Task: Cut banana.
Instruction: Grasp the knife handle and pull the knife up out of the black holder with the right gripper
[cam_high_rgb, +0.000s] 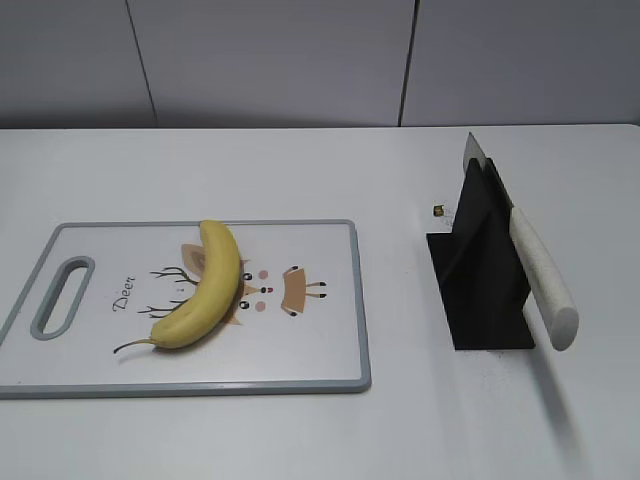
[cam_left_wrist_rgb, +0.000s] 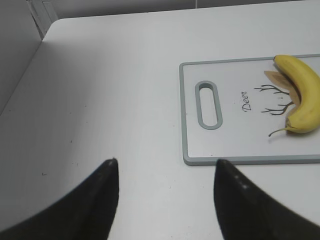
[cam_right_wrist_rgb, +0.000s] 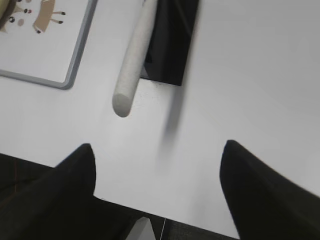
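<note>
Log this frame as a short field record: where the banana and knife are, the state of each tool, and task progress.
banana: whole, unpeeled, lying on the cutting board, stem toward the near left
knife: resting tilted in a black stand right of the board, white handle toward the camera
left tool: open, empty, over bare table left of the board
right tool: open, empty, near the knife handle, not touching it
small dark object: on the table beside the stand, too small to identify
progress: no cut made, knife not yet picked up
</note>
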